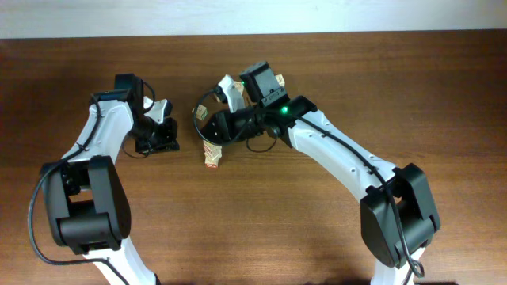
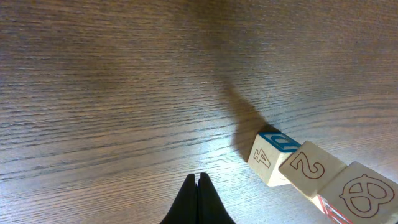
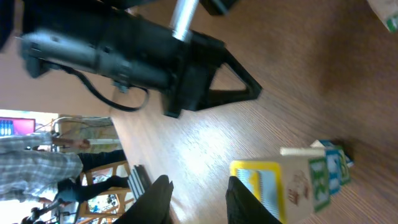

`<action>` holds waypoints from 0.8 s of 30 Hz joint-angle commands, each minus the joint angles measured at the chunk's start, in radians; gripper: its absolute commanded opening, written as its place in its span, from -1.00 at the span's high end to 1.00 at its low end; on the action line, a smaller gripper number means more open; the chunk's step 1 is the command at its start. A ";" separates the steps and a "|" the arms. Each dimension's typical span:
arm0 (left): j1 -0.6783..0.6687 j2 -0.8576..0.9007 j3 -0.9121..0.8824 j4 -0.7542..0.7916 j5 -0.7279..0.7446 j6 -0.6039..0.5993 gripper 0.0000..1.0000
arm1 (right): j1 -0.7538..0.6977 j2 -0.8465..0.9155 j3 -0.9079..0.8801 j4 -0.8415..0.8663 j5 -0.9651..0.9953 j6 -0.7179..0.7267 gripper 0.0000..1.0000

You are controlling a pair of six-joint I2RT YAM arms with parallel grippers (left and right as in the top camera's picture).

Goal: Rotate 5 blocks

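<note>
1. Hovering just beside the blocks (image 3: 311, 180), the right fingers (image 3: 158, 199) stand apart with nothing between them. The stack stands near the counter's (image 1: 333, 63) middle, slightly left.
2. Meanwhile the left fingers (image 2: 198, 198) are pressed together, empty, near the stack's base.
3. The step in hand looks like lining up to turn the stack. The next move likely calls for a steady sideways push on one side.

Blocks (image 2: 311, 171) run off the left wrist view (lower right) — overhead, mostly hidden.
</note>
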 commanded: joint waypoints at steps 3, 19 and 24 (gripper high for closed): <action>0.008 0.003 0.017 -0.003 0.000 -0.009 1.00 | -0.009 0.007 0.098 -0.052 -0.028 -0.021 0.39; 0.008 0.003 0.017 0.005 0.000 -0.009 1.00 | -0.226 0.026 -0.042 -0.295 0.004 -0.117 0.91; 0.008 0.003 0.017 0.008 0.000 -0.009 1.00 | -0.179 0.026 -0.196 -0.113 -0.005 -0.058 0.91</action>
